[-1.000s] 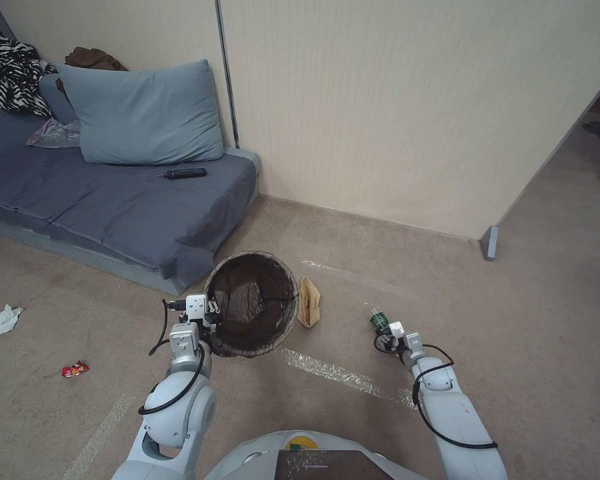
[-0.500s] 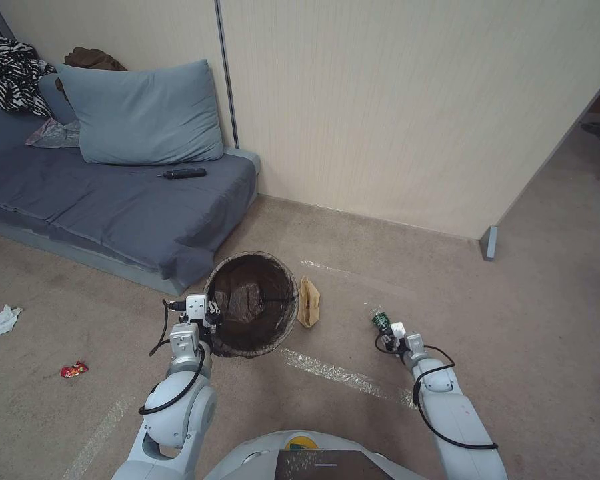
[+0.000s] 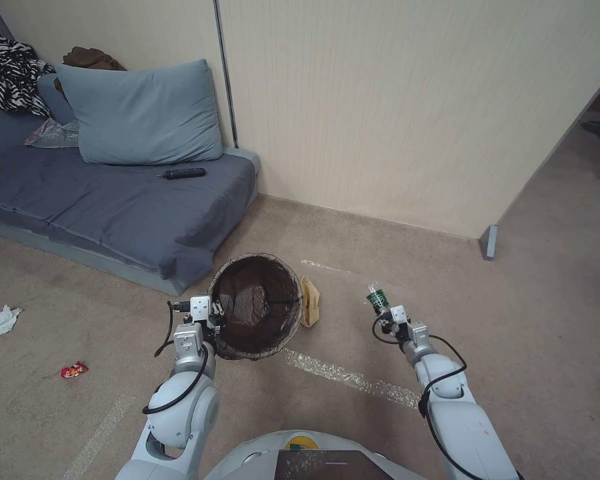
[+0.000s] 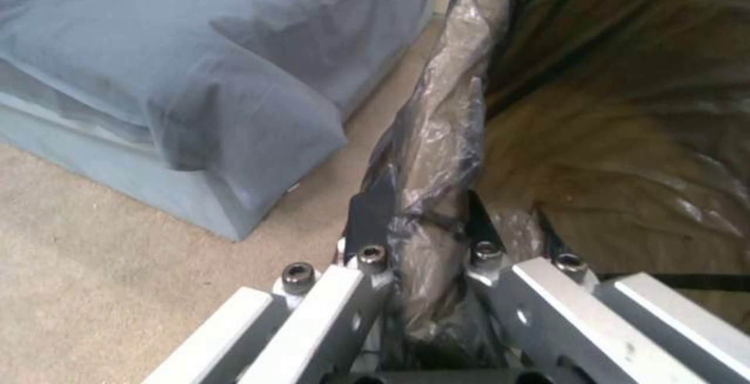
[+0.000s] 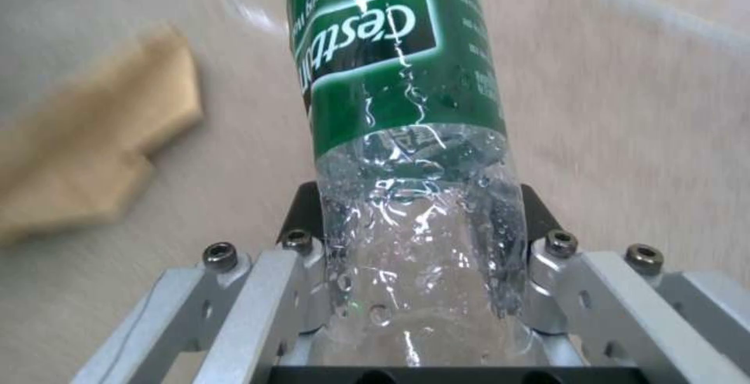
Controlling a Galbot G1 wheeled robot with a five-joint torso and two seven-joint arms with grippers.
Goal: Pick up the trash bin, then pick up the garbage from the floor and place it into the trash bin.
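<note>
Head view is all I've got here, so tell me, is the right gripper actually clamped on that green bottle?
Observer: Yes. In the right wrist view the right gripper has its fingers pressed on both sides of the bottle, on the clear part below the green label.
Operator: And the left one, what's it holding the bin by?
Observer: The left gripper pinches the trash bin by its rim, over the folded bag.
Operator: Anything near the bottle?
Observer: The brown paper bag lies on the carpet to the left of it, apart from it.
</note>
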